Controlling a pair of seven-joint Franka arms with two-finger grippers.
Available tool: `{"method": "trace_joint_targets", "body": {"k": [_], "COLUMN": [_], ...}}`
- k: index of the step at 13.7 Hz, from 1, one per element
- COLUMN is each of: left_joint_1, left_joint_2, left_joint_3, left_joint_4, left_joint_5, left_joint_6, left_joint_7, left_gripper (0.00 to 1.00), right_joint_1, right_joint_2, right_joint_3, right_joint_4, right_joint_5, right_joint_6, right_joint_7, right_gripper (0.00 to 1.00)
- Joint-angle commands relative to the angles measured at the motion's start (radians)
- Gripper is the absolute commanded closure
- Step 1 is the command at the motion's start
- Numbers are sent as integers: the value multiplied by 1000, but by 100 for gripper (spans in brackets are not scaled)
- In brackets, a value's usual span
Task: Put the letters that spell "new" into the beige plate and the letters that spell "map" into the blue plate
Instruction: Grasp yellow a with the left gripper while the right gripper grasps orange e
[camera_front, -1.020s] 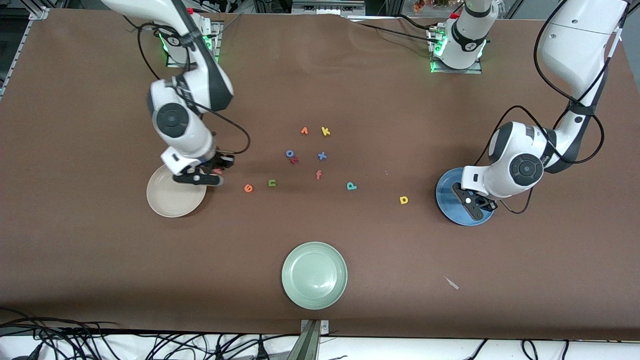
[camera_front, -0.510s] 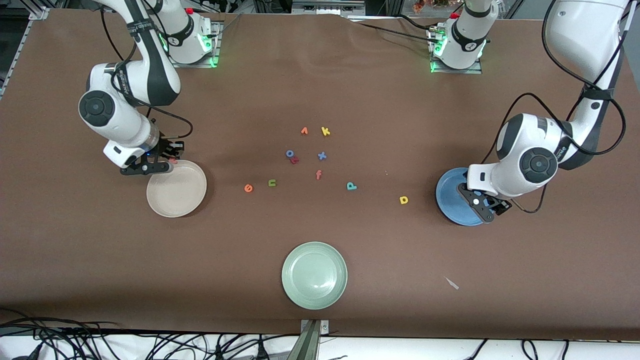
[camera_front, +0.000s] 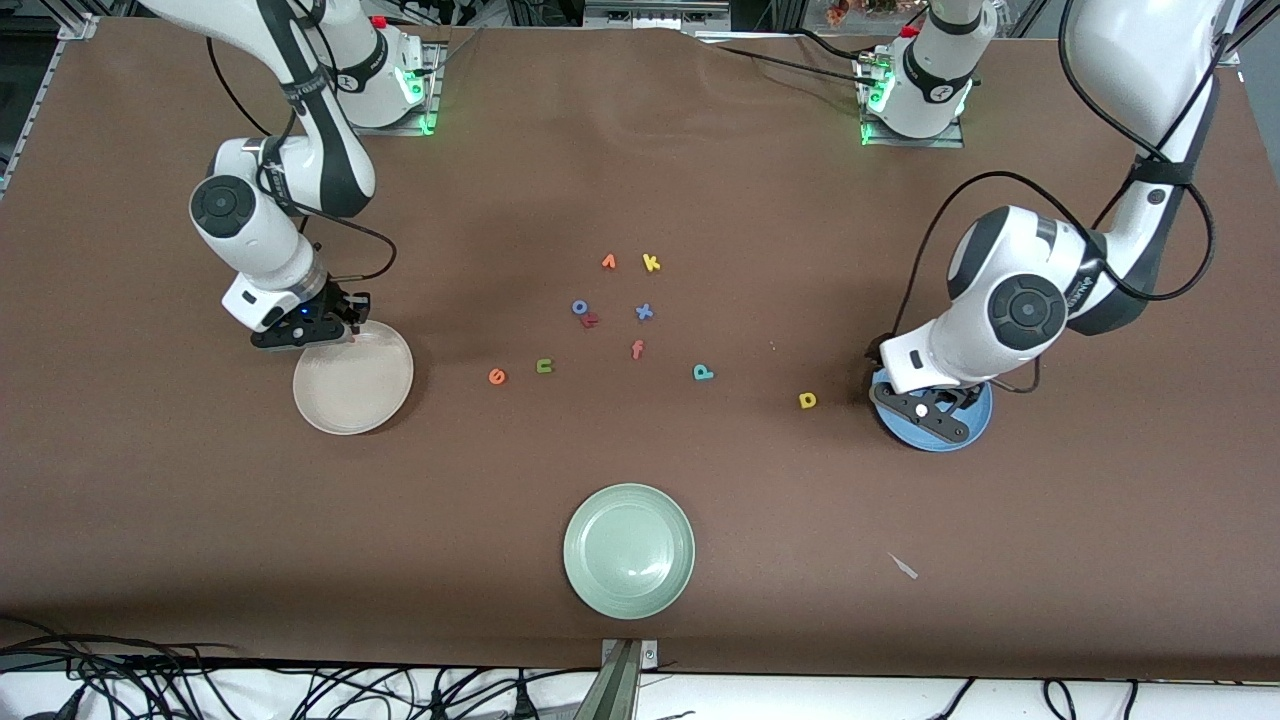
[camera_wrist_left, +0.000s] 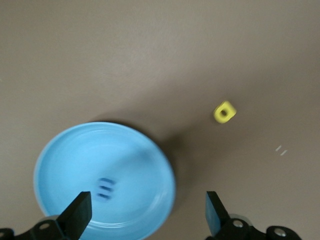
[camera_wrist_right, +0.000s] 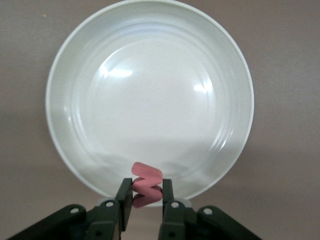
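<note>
My right gripper (camera_front: 343, 320) is shut on the pinkish-red "w" (camera_wrist_right: 146, 182) and hangs over the rim of the beige plate (camera_front: 353, 385), whose white-looking bowl (camera_wrist_right: 150, 90) holds nothing. My left gripper (camera_front: 930, 412) stands open over the blue plate (camera_front: 982, 415), nothing between its fingers (camera_wrist_left: 80, 212). A blue "m" (camera_wrist_left: 105, 187) lies in that plate (camera_wrist_left: 65, 155). On the cloth lie the orange "e" (camera_front: 497, 376), green "n" (camera_front: 544, 366), teal "p" (camera_front: 703, 372) and yellow "a" (camera_front: 808, 400), also seen as a yellow letter (camera_wrist_left: 225, 112) in the left wrist view.
A pale green plate (camera_front: 628, 550) sits near the front camera. Mid-table lie an orange-red letter (camera_front: 609, 262), yellow "k" (camera_front: 651, 263), blue "o" (camera_front: 580, 307), red "r" (camera_front: 590, 320), blue "x" (camera_front: 644, 312) and orange "f" (camera_front: 637, 349). A small scrap (camera_front: 903, 566) lies toward the left arm's end.
The right gripper carried the "w" across the beige plate to its rim toward the robots. The left gripper opened over the blue plate and shifted slightly toward the table's middle.
</note>
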Motion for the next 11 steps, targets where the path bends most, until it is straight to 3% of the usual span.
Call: {"method": "trace_joint_targets", "body": {"k": [1,3,6,11], "left_joint_1": [-55,-64,-82,-86], "left_joint_2": [36,68,114,169], "left_joint_3": [2,2,2,3], "left_joint_4": [38,35,38,38], "left_joint_5": [-31,-31,-31,-14], "left_joint_6": [-3,72,95,187], "left_joint_7": [-204,-298,-454,-643], "left_gripper": [0,0,0,0], "right_joint_1": [2,11,17,20], "right_joint_2": [21,21,55,167], "right_joint_3": [2,12,103,232], "right_joint_4": [8,20,94,256], "right_joint_5": [15,48,185,198], "right_joint_6": [27,27,16,13], "right_joint_7": [-19,-2,25,260], "right_gripper": [43,36,35,34]}}
